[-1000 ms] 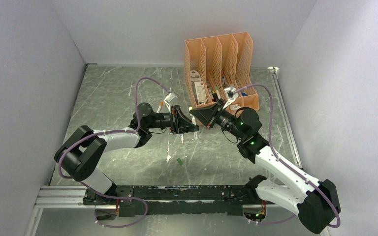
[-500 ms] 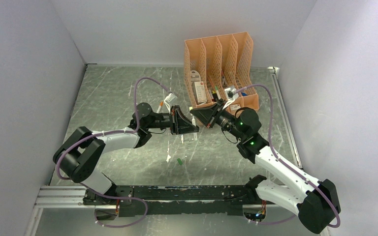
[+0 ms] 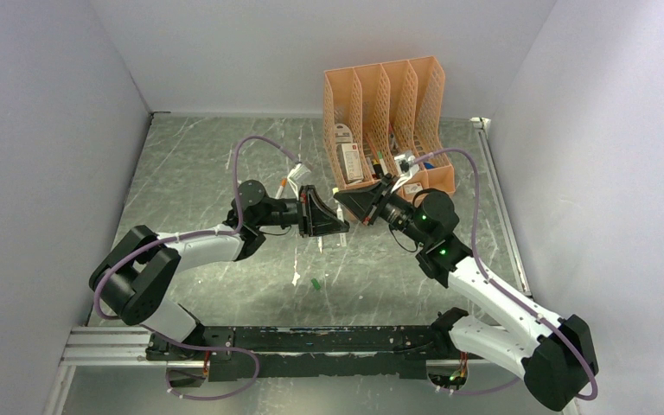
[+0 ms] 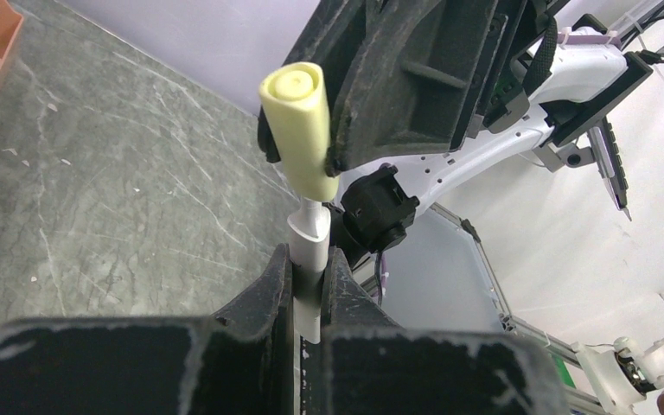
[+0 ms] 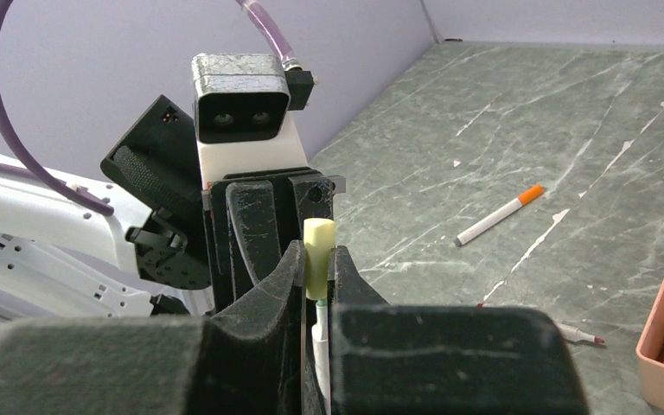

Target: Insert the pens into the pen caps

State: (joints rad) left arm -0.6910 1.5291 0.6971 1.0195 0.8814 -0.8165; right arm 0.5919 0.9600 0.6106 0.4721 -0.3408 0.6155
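Observation:
My left gripper is shut on a white pen. The pen's tip end points into a pale yellow cap. My right gripper is shut on that cap, and the pen's green tip meets the cap's open end. In the top view the two grippers meet nose to nose, left and right, above the table in front of the organiser. A green cap lies loose on the table.
The peach lattice organiser stands at the back right, close behind the grippers. An orange-capped pen and a red-tipped pen lie on the table. White marks show on the table near the green cap.

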